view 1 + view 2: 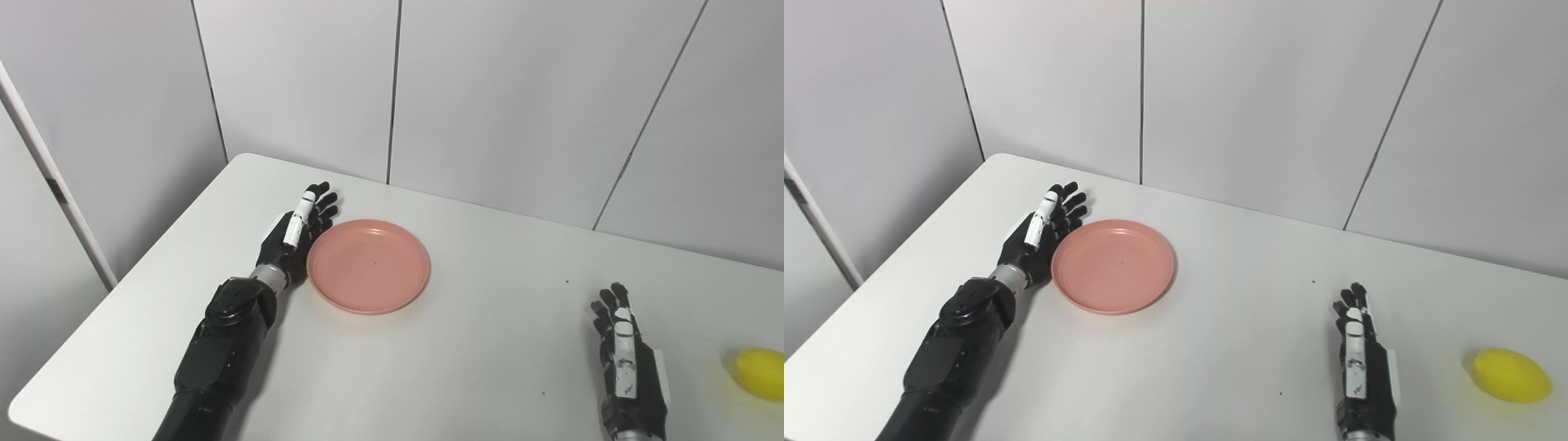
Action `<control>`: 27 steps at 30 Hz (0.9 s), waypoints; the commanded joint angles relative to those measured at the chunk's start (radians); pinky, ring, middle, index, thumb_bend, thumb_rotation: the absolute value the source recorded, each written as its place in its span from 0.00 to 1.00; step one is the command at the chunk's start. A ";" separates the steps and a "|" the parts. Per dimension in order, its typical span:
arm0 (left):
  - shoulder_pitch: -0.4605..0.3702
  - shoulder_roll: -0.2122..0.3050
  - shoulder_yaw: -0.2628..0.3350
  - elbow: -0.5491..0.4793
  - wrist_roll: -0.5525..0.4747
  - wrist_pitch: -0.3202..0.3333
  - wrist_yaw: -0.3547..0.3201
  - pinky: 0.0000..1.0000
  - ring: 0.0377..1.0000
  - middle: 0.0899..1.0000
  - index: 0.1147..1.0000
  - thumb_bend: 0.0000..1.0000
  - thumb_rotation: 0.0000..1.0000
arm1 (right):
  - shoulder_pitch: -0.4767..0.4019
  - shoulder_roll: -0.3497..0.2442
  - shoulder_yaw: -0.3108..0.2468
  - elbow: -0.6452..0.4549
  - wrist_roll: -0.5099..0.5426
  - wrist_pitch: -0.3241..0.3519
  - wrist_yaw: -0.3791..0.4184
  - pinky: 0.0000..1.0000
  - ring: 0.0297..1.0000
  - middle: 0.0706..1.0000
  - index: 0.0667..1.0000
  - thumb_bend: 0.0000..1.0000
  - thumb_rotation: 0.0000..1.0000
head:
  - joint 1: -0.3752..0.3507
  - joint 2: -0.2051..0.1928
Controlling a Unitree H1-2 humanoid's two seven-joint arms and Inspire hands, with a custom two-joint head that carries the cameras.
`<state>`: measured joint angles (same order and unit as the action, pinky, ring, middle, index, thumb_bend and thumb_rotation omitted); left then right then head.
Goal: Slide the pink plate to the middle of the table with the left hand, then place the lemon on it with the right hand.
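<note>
Right now the round, shallow pink plastic plate [368, 266] lies flat on the smooth white table [465, 367], left of the middle and a bit toward the far side. It looks light and stiff, with a low raised rim all the way round, so it should slide easily on the smooth top when something pushes on that rim. It may also spin or slip away if the push is off to one side, so I think the push should go on the left rim, straight toward the middle of the table. The black left hand [298, 229] stands on its edge just beside the plate's left rim, maybe touching it, though I cannot tell for sure. Its fingers are straight and a little apart, and it holds nothing. The small yellow lemon [1510, 375] sits far off on the right, away from the table's near edge, well apart from the plate. It looks smooth and rounded, so it could roll; I think it looks like hard plastic, and fingers should wrap around its fat middle. The black right hand [1360, 361] rests on its edge near the lemon, on its left side, not touching it, with fingers straight and holding nothing.
</note>
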<state>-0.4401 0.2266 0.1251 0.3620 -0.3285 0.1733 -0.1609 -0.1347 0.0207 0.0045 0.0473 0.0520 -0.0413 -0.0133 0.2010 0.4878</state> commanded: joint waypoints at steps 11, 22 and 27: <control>-0.002 -0.067 -0.075 -0.039 0.011 0.054 -0.048 0.93 0.94 0.93 0.91 0.40 1.00 | 0.006 0.016 0.001 -0.026 -0.008 0.010 -0.007 0.98 0.93 0.93 0.95 0.23 1.00 | -0.017 0.011; 0.016 -0.094 -0.111 -0.067 0.042 0.060 -0.027 0.94 0.94 0.93 0.90 0.42 1.00 | 0.004 0.019 0.006 -0.020 -0.015 0.001 -0.007 0.97 0.93 0.94 0.95 0.24 1.00 | -0.044 0.020; 0.029 -0.109 -0.123 -0.106 0.051 0.075 -0.022 0.94 0.94 0.93 0.91 0.42 1.00 | 0.003 0.024 0.008 -0.021 -0.022 0.005 -0.011 0.97 0.94 0.94 0.95 0.25 1.00 | -0.063 0.026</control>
<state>-0.4122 0.1310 0.0238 0.2757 -0.2858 0.2153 -0.1654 -0.1280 0.0356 0.0114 0.0395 0.0300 -0.0393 -0.0203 0.1366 0.5123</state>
